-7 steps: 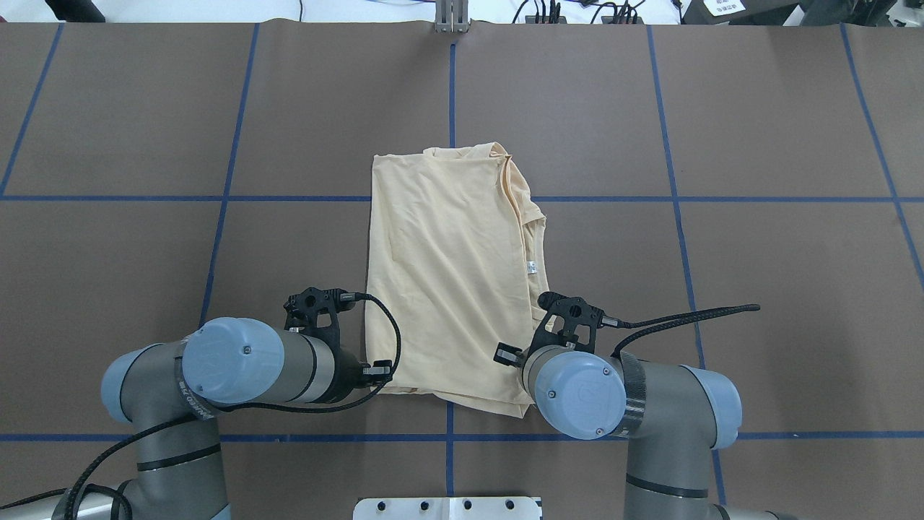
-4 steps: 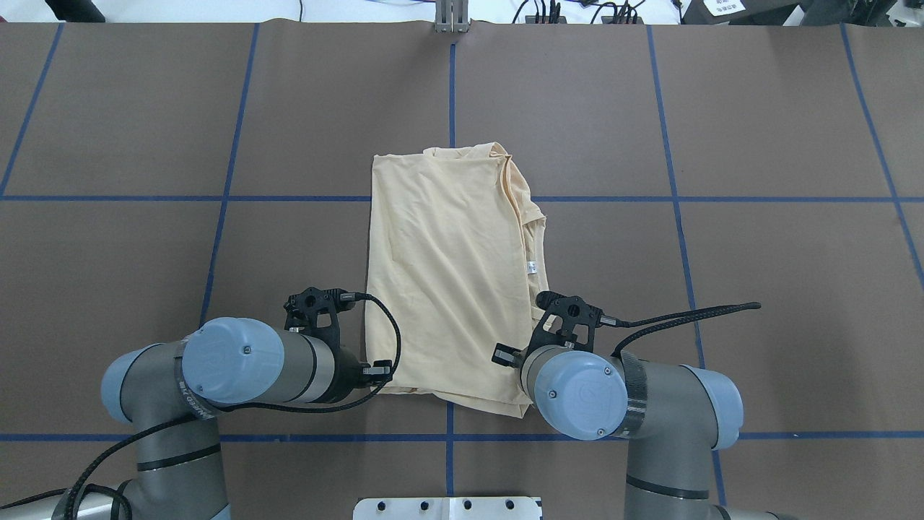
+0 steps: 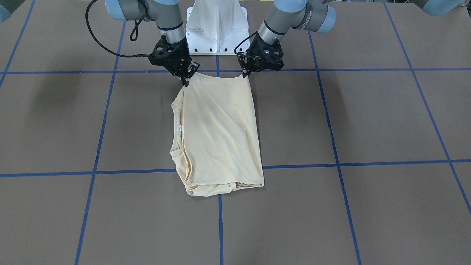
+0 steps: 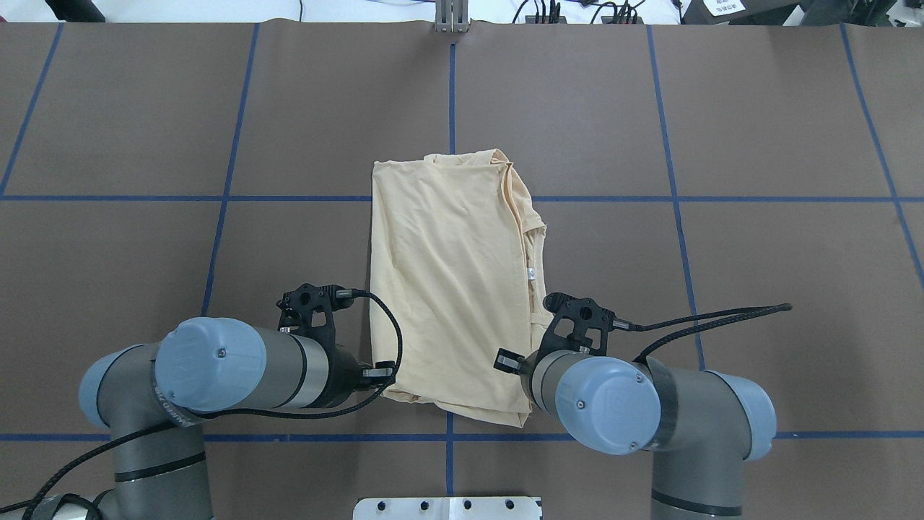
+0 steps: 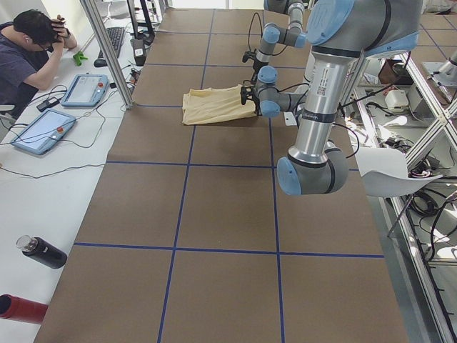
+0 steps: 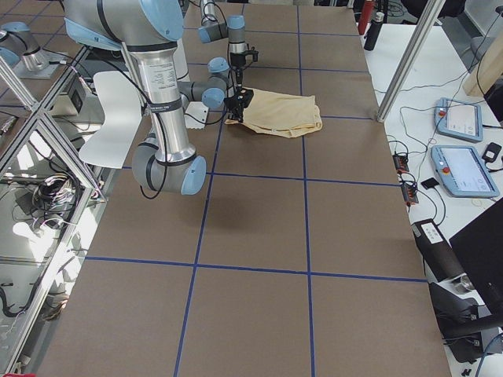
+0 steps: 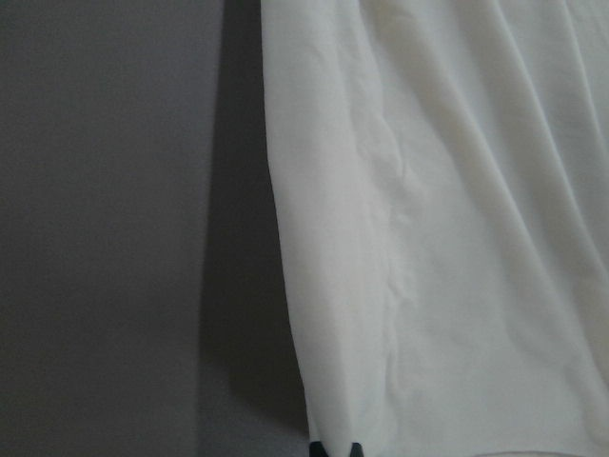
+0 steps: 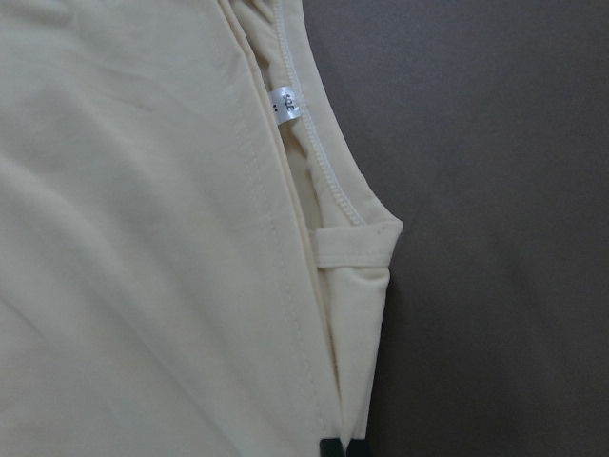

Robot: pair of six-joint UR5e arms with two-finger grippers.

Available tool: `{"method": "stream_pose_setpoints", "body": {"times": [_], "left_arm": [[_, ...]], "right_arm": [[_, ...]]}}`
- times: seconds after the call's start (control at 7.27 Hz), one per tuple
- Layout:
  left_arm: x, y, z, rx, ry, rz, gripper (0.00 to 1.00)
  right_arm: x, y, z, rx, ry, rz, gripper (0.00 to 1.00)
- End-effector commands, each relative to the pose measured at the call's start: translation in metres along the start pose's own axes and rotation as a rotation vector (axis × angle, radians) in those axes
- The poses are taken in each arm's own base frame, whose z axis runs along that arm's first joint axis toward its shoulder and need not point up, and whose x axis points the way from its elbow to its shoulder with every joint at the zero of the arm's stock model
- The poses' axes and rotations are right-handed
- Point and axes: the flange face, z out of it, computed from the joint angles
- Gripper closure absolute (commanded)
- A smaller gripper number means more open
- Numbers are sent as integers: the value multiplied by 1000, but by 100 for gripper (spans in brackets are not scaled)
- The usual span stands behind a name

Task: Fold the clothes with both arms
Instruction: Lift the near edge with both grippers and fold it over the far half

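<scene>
Near the robot's base point(image 3: 217, 29), the left gripper point(image 3: 244, 75) and right gripper point(image 3: 186, 81) are each pinching a corner of the folded T-shirt point(image 3: 217, 132). Its white neck label point(image 8: 284, 101) is showing.

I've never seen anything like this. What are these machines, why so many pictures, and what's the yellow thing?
These are two robot arms, a left arm and a right arm, at a brown table taped with blue lines. Cameras look from above, from across the table, from both ends and from each wrist. One cream T-shirt, already partly folded, lies on the table. The left end effector and right end effector, each a two-finger pincer, pinch the shirt's two corners nearest the robot.
</scene>
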Motion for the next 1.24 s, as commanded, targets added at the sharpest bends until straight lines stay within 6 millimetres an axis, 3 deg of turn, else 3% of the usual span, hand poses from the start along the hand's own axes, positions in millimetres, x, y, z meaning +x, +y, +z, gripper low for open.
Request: {"method": "stream_pose_setpoints", "body": {"times": [0.0,0.14,0.28,0.41,0.55,0.69,0.96,1.1], "left_arm": [[21,17,-50,-19,-17,2,100],[23,24,-51,-87,-48,-1,100],[20,12,-51,-81,-58,2,100],[16,-17,-55,-36,-66,39,100],[20,-42,-38,-7,-94,33,100],[27,-70,-31,26,-106,39,100],[27,-127,-63,118,-99,92,100],[32,-151,-65,148,-107,95,100]], "right_arm": [[16,9,-48,-32,-26,-13,100],[8,12,-58,-35,-25,-18,100],[-2,-4,-54,-7,-26,-4,100],[-11,-29,-45,31,-17,4,100],[-26,-50,-30,57,1,-2,100],[-43,-74,-29,89,-4,10,100],[-57,-121,-48,99,-16,19,100],[-68,-139,-51,110,-7,14,100]]}}
